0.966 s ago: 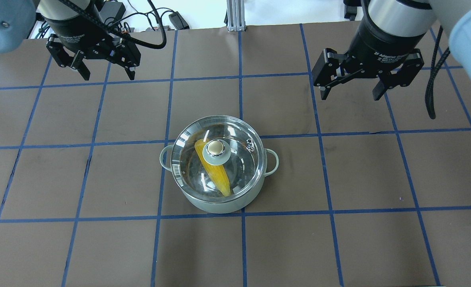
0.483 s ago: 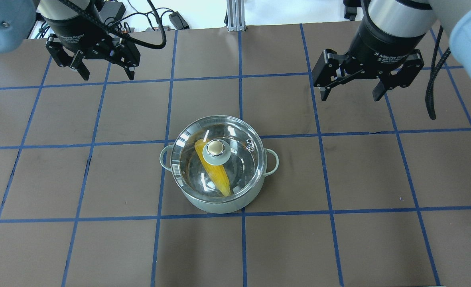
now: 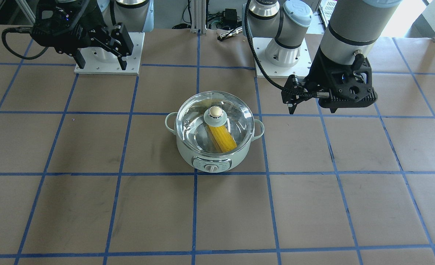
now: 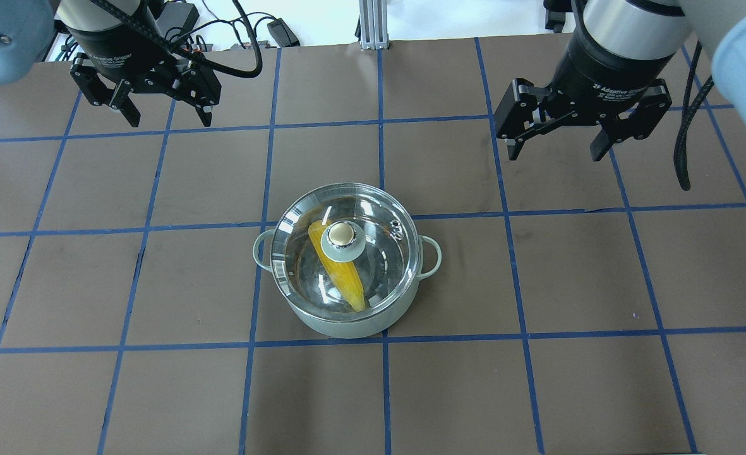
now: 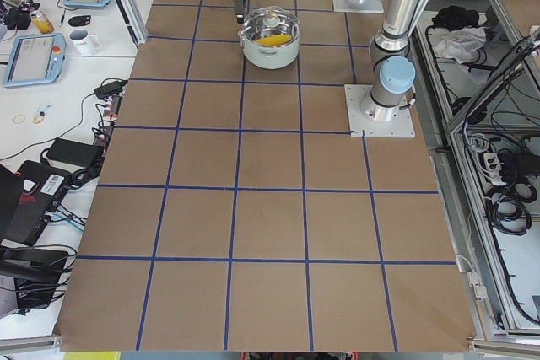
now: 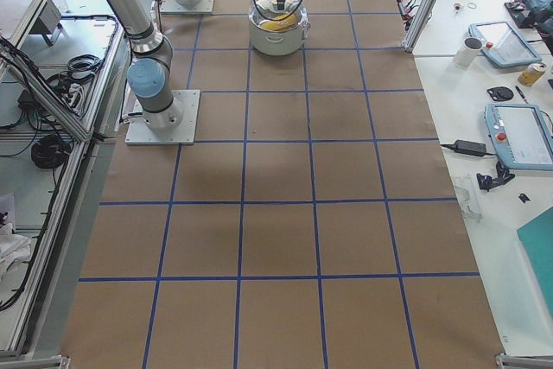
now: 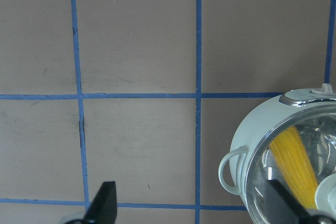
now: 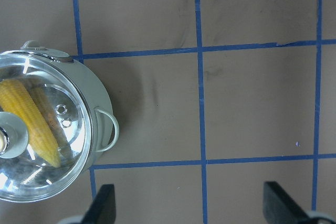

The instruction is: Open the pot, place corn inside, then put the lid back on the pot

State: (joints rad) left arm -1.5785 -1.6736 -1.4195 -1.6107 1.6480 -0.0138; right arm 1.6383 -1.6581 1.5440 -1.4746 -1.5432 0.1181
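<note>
The pale mint-green pot (image 4: 347, 325) stands mid-table with its glass lid (image 4: 379, 268) seated on it, cream-gold knob (image 4: 340, 235) upright. The yellow corn (image 4: 342, 281) lies inside, seen through the glass. The front view shows the pot (image 3: 188, 154), lid (image 3: 195, 121) and corn (image 3: 223, 139) the same way. My left gripper (image 4: 170, 120) is open and empty, high over the far left of the table. My right gripper (image 4: 554, 151) is open and empty, far right of the pot. The pot shows at the edge of the left wrist view (image 7: 252, 129) and the right wrist view (image 8: 102, 98).
The table is covered in brown paper with a blue tape grid (image 4: 382, 126). Cables (image 4: 246, 38) and an aluminium post (image 4: 369, 25) sit at the far edge. The arm base plates (image 3: 108, 55) stand behind the pot in the front view.
My left gripper has not visibly moved. The right gripper, pot, lid and corn have not visibly moved.
</note>
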